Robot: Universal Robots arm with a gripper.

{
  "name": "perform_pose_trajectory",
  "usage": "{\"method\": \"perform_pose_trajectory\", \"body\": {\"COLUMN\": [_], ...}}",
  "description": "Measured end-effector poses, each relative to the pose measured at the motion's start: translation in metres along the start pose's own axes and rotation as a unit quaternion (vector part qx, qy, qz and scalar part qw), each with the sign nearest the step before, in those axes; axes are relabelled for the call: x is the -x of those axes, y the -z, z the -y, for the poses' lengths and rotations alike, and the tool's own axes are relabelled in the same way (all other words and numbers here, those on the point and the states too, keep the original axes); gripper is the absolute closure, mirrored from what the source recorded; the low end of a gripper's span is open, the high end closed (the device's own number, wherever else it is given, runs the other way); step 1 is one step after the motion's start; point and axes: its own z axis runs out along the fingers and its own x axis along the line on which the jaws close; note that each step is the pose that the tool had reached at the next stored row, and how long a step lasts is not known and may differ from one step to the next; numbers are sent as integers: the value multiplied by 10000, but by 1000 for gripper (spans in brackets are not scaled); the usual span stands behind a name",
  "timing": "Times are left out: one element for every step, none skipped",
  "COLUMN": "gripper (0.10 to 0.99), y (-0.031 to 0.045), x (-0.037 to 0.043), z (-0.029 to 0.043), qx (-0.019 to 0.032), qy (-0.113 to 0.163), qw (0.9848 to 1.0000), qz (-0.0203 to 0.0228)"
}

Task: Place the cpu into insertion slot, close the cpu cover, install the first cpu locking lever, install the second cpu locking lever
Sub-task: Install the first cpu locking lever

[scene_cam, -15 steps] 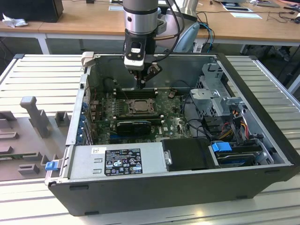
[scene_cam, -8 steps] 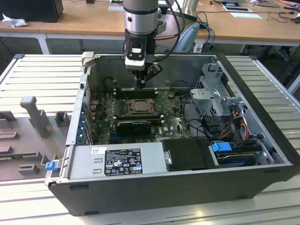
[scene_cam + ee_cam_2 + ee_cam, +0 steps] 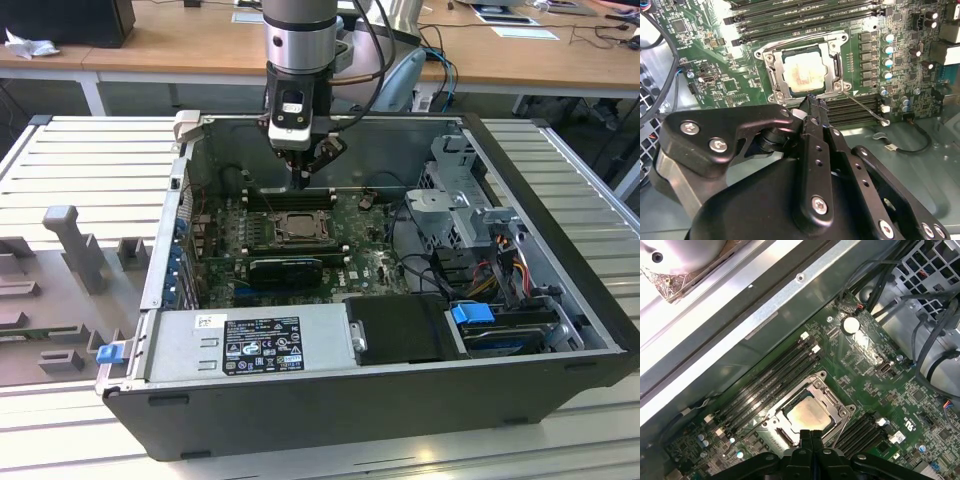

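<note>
In the exterior view the claw [image 3: 301, 181] is seen lowered into the open computer case [image 3: 400, 400] carried by the tabletop [image 3: 90, 150], its fingers drawn together with nothing between them; the insertion slot [image 3: 270, 232] lies just below and ahead of its tips, and the cpu [image 3: 298, 228] is seated in it, silver top upward; in the second wrist view the claw [image 3: 812, 102] is shown pressed together and empty, its tips at the nearest edge of the socket; the cpu [image 3: 805, 75] lies just beyond them, and the cpu cover [image 3: 773, 70] appears to be folded down flat around it, the chip being seen through the square window; a thin locking lever [image 3: 867, 108] is seen slanting away from the socket corner beside the tips, across the memory slots [image 3: 840, 111], and is therefore judged to be unlatched; in the first wrist view the claw [image 3: 811, 437] is likewise seen closed on nothing, with the cpu [image 3: 807, 415] directly ahead of its tips and the cover's frame lying around it; whether the other lever is hooked cannot be told; the placing of the chip and the closing of the cover are judged done, while at least one lever step is judged left.
</note>
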Motion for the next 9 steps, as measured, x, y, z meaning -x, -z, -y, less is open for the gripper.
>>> {"method": "perform_pose_trajectory", "body": {"gripper": [980, 980, 980, 980, 980, 980, 980, 980, 980], "y": [0, 0, 0, 0, 0, 0, 0, 0, 0], "x": [0, 0, 0, 0, 0, 0, 0, 0, 0], "z": [0, 0, 0, 0, 0, 0, 0, 0, 0], "qx": [0, 0, 0, 1, 1, 1, 2, 4, 5], "qy": [12, 23, 38, 53, 62, 93, 139, 231, 305], "qw": [10000, 10000, 10000, 10000, 10000, 10000, 9999, 9997, 9995], "qz": [-1, -1, -2, -3, -3, -5, -7, -11, -15]}}
